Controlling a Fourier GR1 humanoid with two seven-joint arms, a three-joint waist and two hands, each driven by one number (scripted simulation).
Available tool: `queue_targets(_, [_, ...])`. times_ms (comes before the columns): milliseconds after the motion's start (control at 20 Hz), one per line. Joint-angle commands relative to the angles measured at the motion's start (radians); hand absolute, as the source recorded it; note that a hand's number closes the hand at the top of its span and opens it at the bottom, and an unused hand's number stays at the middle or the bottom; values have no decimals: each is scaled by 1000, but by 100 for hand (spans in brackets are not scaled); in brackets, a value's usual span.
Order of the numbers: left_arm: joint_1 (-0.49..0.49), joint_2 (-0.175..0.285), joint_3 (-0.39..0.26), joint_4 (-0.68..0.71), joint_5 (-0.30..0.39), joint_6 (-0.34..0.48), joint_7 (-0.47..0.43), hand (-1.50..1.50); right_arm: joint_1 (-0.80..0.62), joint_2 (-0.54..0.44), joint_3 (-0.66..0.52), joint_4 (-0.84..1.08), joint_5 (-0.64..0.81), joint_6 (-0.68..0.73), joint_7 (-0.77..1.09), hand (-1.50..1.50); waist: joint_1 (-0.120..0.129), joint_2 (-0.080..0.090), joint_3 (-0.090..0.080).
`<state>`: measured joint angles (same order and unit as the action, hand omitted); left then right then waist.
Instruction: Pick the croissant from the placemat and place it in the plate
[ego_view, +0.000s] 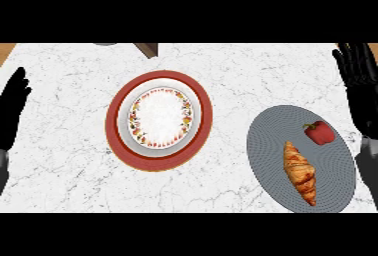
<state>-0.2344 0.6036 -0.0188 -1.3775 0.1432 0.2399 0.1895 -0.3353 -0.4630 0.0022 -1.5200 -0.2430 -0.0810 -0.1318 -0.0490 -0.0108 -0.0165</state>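
Nothing of the task is done yet, as far as this view shows. The croissant (300, 172) lies on the grey placemat (269, 135), below the right hand (357, 70) and a little to its inner side, close to that arm's wrist. Nothing touches it. A red pepper (319, 133) sits on the same mat just above the croissant, between it and the hand's fingers. The right hand is at the right edge of the view with its fingers straight and apart, pointing away from the robot and holding nothing. The left hand (15, 107) rests at the left edge, also with straight fingers and nothing in it. The plate (159, 120), white with a flowered rim, sits on a round red mat (117, 117) on the marble counter (66, 165). It is well apart from the right hand, across to its left, and nearer the left hand than the croissant is. It holds no food. Every step seems to remain: bringing the right hand down over the croissant, closing on it without knocking the pepper, lifting, carrying it leftward, and setting it on the plate.
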Motion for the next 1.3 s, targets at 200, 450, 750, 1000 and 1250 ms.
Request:
queue_targets(200, [115, -228, -101, 26, 100, -44, 33, 0, -98, -253, 9, -33, 65, 191, 104, 150, 57, 11, 12])
queue_targets(450, [176, -349, -168, 13, 139, -64, 5, 0, 30, -327, -43, 15, 367, -50, 12, -150, 34, 11, 16])
queue_targets(750, [264, -375, -193, -66, 126, -77, -3, 0, 204, -301, -151, -100, 241, 58, -137, -150, 43, 8, 17])
queue_targets(1000, [266, -409, -221, -80, 80, -40, -6, 0, 297, -394, -142, -194, 329, 128, -61, -150, 40, 8, 16])
queue_targets(1250, [249, -387, -193, -63, 98, -59, 10, 0, 313, -614, -89, -296, 377, 326, 144, -150, 31, 6, 12])
